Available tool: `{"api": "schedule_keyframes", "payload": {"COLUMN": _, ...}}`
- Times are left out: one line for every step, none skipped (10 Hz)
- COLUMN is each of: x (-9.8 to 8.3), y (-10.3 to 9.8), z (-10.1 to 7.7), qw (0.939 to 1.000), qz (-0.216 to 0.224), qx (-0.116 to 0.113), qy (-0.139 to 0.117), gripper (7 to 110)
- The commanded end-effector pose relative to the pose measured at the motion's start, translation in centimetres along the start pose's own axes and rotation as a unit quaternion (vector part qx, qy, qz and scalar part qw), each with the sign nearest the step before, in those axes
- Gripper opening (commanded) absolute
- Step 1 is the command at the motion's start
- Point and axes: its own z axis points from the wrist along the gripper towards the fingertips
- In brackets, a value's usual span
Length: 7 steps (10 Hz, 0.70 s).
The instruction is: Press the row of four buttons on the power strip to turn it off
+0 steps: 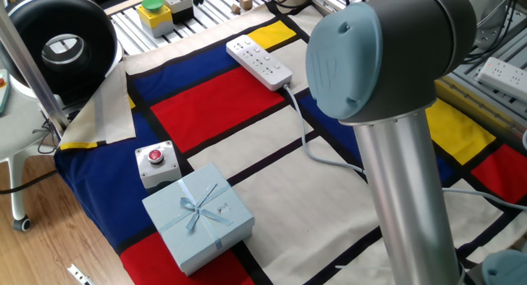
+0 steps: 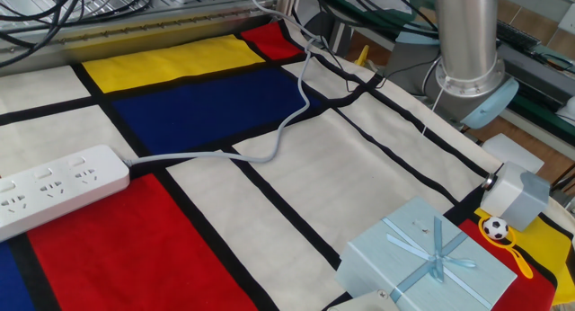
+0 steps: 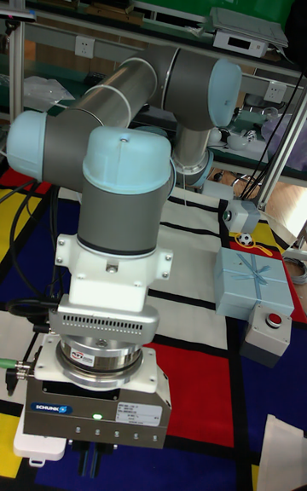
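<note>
Power strip point(image 1: 259, 61) white, long, dark socket holes, pale grey cord point(image 2: 287, 122) trailing; lies on red cloth panel; gripper point(image 3: 89, 455) off to the side of its end point(image 3: 38, 448); fingers nearly shut

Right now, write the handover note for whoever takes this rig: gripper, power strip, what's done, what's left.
Gripper: seen in the tall fixed view, at the bottom edge; fingers nearly shut.
Power strip: lies on the chequered cloth, one end on a red panel, grey cord trailing toward the arm's base. Nothing touches it.
Four buttons: too small to tell apart.
Done: no press evident.
Left: press all four buttons.
</note>
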Motion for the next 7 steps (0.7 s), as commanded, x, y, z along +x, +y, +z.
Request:
{"api": "schedule_keyframes", "payload": {"x": 0.32, "y": 0.14, "z": 0.0, "qw": 0.9999, "qz": 0.003, "qx": -0.009, "qy": 0.008, "gripper": 7}}
{"api": "schedule_keyframes", "payload": {"x": 0.4, "y": 0.11, "z": -0.01, "qw": 0.9999, "qz": 0.001, "qx": -0.009, "qy": 0.009, "gripper": 7}}
{"api": "schedule_keyframes", "payload": {"x": 0.45, "y": 0.11, "z": -0.02, "qw": 0.9999, "qz": 0.0, "qx": -0.009, "qy": 0.01, "gripper": 7}}
{"api": "schedule_keyframes", "payload": {"x": 0.45, "y": 0.25, "z": -0.03, "qw": 0.9999, "qz": -0.001, "qx": -0.012, "qy": 0.01, "gripper": 7}}
{"api": "schedule_keyframes", "payload": {"x": 0.42, "y": 0.28, "z": -0.05, "qw": 0.9999, "qz": -0.001, "qx": -0.012, "qy": 0.009, "gripper": 7}}
{"api": "schedule_keyframes", "payload": {"x": 0.41, "y": 0.32, "z": -0.04, "qw": 0.9999, "qz": -0.002, "qx": -0.013, "qy": 0.009, "gripper": 7}}
{"api": "schedule_keyframes", "payload": {"x": 0.4, "y": 0.32, "z": 0.0, "qw": 0.9999, "qz": -0.002, "qx": -0.013, "qy": 0.009, "gripper": 7}}
